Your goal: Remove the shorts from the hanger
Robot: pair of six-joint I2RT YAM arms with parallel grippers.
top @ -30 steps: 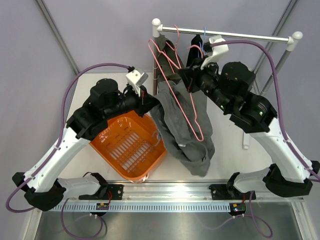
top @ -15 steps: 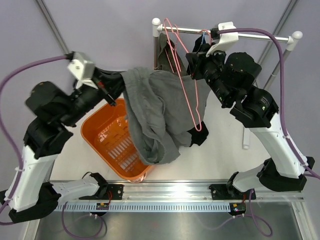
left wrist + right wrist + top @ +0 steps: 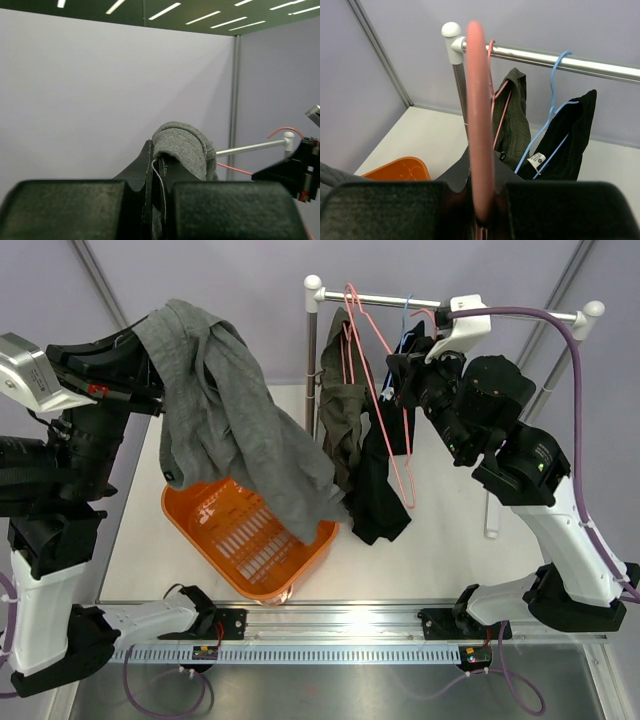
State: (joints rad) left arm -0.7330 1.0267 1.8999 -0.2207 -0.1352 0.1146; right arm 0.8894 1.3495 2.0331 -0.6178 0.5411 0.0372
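Note:
The grey shorts point(image 3: 235, 430) hang free of the hanger, draped from my left gripper point(image 3: 150, 390), which is raised high at the left and shut on their edge. Their lower end dangles over the orange basket point(image 3: 250, 545). In the left wrist view a fold of the shorts point(image 3: 186, 145) sits over the closed left gripper point(image 3: 159, 162). My right gripper point(image 3: 393, 375) is shut on the bare pink hanger point(image 3: 478, 100) just below the rack rail point(image 3: 500, 310). In its own view the right gripper point(image 3: 482, 197) clamps the pink wire.
An olive garment point(image 3: 340, 410) on another pink hanger and a black garment point(image 3: 380, 495) on a blue hanger point(image 3: 555, 100) hang from the rail point(image 3: 560, 61). The rack's white-capped post point(image 3: 312, 360) stands behind the basket point(image 3: 402, 170). Purple walls enclose the table.
My left arm swung up and to the left, pulling the grey shorts off the pink hanger. The right gripper lifted the bare hanger toward the rail.

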